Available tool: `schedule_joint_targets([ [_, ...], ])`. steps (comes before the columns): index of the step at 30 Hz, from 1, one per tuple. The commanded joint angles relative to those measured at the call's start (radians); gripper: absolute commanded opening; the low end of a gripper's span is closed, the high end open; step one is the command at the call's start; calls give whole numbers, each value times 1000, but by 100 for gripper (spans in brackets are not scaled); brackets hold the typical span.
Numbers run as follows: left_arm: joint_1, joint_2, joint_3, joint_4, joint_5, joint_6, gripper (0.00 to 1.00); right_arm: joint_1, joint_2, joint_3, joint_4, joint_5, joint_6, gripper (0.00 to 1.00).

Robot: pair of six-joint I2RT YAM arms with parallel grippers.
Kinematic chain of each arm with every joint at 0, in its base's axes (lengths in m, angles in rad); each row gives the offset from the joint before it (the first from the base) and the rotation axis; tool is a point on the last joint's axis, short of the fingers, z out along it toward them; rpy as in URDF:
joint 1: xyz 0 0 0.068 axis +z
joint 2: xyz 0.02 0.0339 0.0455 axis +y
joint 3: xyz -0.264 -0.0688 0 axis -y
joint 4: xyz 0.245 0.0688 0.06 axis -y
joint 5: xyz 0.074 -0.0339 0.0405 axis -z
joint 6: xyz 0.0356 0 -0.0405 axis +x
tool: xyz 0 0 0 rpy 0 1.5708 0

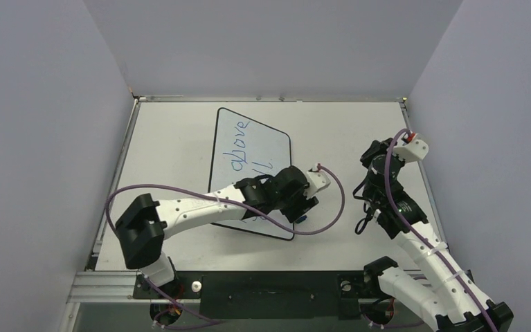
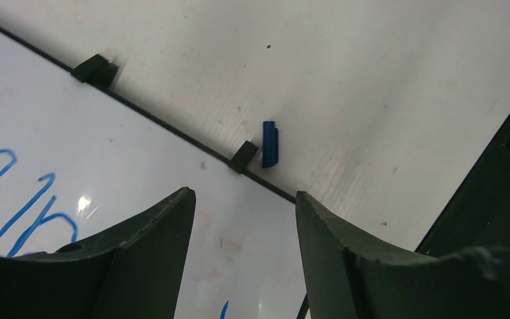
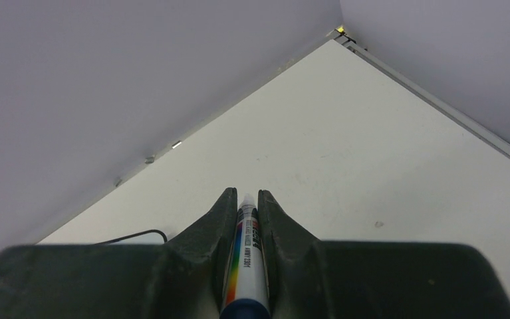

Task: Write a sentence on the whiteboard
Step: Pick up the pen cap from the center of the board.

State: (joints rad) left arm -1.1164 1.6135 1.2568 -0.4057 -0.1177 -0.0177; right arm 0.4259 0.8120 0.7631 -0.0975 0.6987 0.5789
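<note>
Whiteboard: large glossy white whiteboard with rounded corners and a thin black frame; it appears to lie flat just left of the tabletop's middle in the overhead view, with its long side running roughly 12 to 6 o'clock
Sentence: blue handwritten sentence on the board's far half; "above" is readable, with strokes like "ll" on the line beside it; the near half is hidden under the left arm, so I cannot tell whether every word is there
Feet: two small black feet sit on the board's edge; both are seen from the left wrist
Cap: small blue plastic cap lying on the tabletop just beside one foot; it is off the board, at about 4 o'clock from the board's middle; probably the marker's
Left gripper: the left gripper hovers over the board's near right corner; its jaws are well apart with nothing between them
Right gripper: the right gripper is at 3 o'clock from the board and well apart from it; it is clamped tight on a white marker with a rainbow-striped label; the marker is off the writing surface
Tabletop: flat white tabletop walled on three sides
Done: at least two lines of writing are on the board; with the marker carried clear, the writing looks finished or nearly so
Left: confirming the hidden words; likely fetching the cap and closing the marker
</note>
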Motion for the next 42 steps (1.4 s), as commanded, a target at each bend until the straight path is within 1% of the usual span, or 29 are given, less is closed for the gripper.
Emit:
schedule_joint_targets([
  [1,-39,104,114,67,61,48,55,-22,1,57,-61,-27,23,0],
  [6,-57,237,184,34,60,55,54,-31,-23,53,-69,-45,15,0],
  [9,-57,280,206,30,59,51,54,-38,-33,50,-72,-51,8,0],
  [13,-57,350,241,4,58,52,51,-41,-41,51,-73,-62,3,0],
  [15,-57,374,248,-2,58,57,49,-40,-44,52,-72,-74,2,0],
  [23,-46,435,279,-44,35,80,48,-40,-48,46,-57,-104,-4,0],
  [28,-28,454,273,-40,27,90,47,-39,-55,39,-40,-123,-13,0],
  [30,-25,462,274,-42,29,96,45,-40,-53,40,-39,-122,-17,0],
  [33,-23,475,275,-51,30,99,38,-39,-52,42,-39,-119,-22,0],
  [34,-23,480,276,-55,31,98,32,-39,-51,43,-39,-119,-23,0],
  [36,-24,484,278,-61,39,97,24,-40,-49,44,-37,-121,-23,0],
  [37,-25,484,279,-62,48,95,23,-39,-49,44,-35,-121,-22,0],
  [38,-27,484,279,-60,53,92,17,-39,-46,44,-35,-121,-22,0],
  [40,-31,487,280,-60,62,88,13,-40,-43,44,-32,-122,-23,0],
  [42,-33,489,281,-57,78,84,12,-40,-42,44,-32,-121,-22,0],
])
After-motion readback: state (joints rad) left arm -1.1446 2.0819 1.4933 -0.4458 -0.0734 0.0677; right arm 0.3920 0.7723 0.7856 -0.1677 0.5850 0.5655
